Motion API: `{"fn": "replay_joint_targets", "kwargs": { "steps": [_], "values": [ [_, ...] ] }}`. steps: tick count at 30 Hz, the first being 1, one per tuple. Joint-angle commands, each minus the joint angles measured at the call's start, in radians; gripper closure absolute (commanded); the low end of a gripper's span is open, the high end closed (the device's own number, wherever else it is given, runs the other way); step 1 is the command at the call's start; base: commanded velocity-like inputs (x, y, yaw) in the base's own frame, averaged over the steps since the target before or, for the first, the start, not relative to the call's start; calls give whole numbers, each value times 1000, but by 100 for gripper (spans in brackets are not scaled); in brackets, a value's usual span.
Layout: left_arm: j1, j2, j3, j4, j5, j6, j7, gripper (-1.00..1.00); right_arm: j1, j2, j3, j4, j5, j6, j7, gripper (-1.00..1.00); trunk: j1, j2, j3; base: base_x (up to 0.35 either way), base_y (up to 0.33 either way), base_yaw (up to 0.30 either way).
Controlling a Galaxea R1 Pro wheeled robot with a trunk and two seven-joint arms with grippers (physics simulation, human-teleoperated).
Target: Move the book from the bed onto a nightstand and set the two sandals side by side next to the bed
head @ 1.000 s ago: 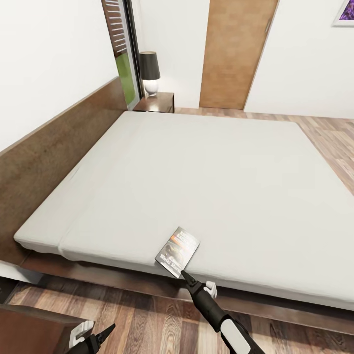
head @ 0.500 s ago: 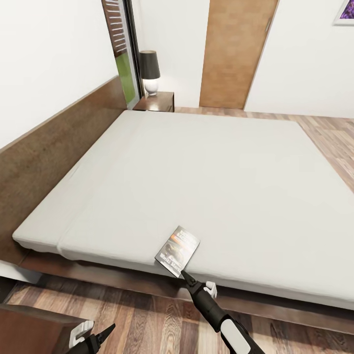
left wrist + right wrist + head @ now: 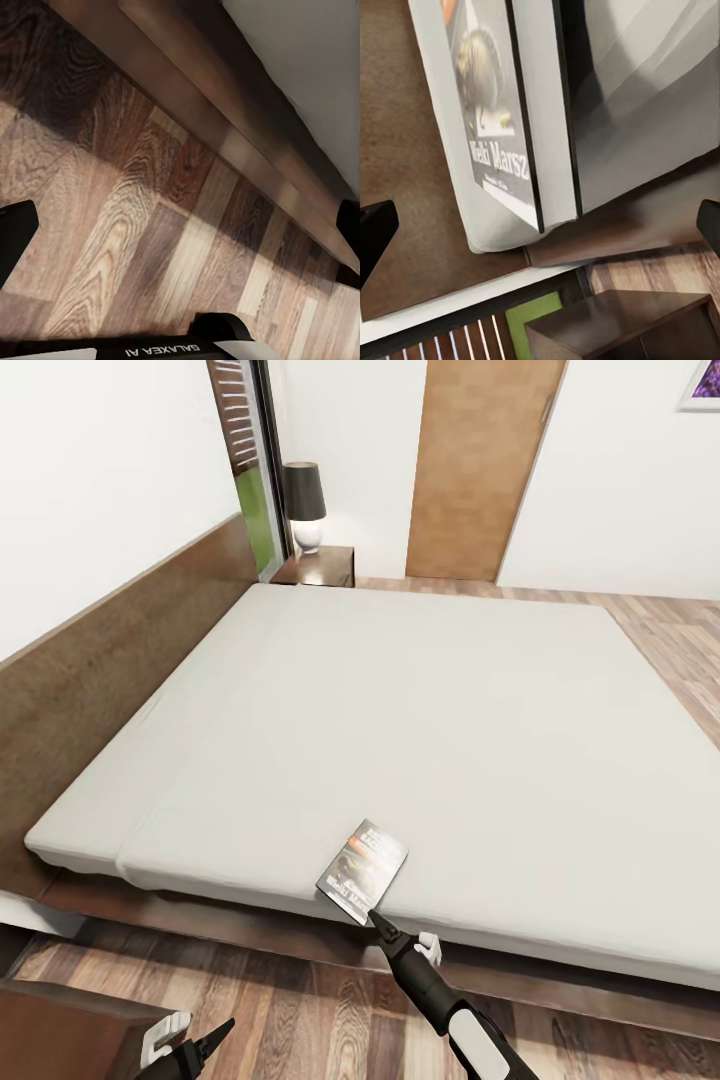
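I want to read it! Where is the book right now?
In the head view, the book lies flat at the near edge of the bed, toward the robot's right, just beyond the right gripper.

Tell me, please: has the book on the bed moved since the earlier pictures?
No. The book lies at the same spot by the near edge of the bed, and the right tool sits just short of its corner as before.

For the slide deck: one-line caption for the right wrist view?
Open right gripper approaches the book at the mattress edge of the bed.
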Motion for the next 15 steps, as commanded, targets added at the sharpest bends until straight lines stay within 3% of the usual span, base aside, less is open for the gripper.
{"fn": "replay_joint_targets", "kwargs": {
  "steps": [1,15],
  "values": [
    [0,0,2,1,8,10,-4,-100,0,0,1,0,-11,8,1,-100,0,0,-1,103,130,0],
    [0,0,2,1,8,10,-4,-100,0,0,1,0,-11,8,2,-100,0,0,-1,15,20,0]
  ]
}}
